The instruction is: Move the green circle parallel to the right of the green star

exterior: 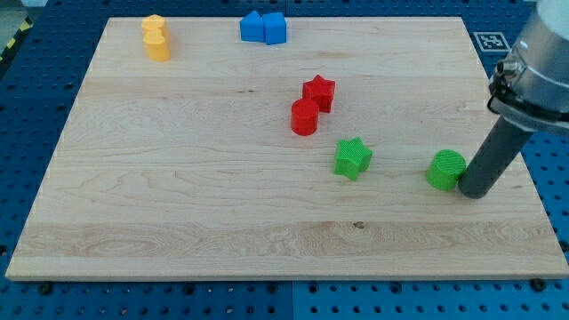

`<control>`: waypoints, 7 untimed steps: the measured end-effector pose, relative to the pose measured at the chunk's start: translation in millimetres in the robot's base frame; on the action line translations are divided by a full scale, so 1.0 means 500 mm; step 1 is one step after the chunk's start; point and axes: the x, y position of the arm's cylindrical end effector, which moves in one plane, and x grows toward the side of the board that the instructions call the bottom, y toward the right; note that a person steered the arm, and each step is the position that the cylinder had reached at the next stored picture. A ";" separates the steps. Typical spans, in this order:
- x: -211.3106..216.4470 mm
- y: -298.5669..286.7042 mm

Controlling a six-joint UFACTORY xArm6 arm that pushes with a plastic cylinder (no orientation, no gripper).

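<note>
Nearest the view's bottom lies the bare front strip of the pale wooden desk, a plank board resting on a blue perforated surface. Above that strip, toward the view's right, sits the green round cylinder block, the green circle of the task. My tip, the lower end of the straight dark rod, stands just at that block's right side, touching or all but touching it; I cannot tell which. There are no jaws on this arm, so nothing is spread, pressed together or pinching; the rod simply ends in the tip.

To the view's left of the green circle, apart from it and at nearly the same height in the view, is the green star-shaped block. Up and left of the star, a red cylinder block and a red star-shaped block sit touching. Along the view's top edge are two blue blocks pressed together, shapes unclear, and at the top left two yellow blocks adjoining, one above the other.
</note>
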 end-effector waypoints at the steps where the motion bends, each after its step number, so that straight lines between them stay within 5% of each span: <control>1: -0.008 0.002; 2: 0.051 0.010; 7: 0.000 -0.135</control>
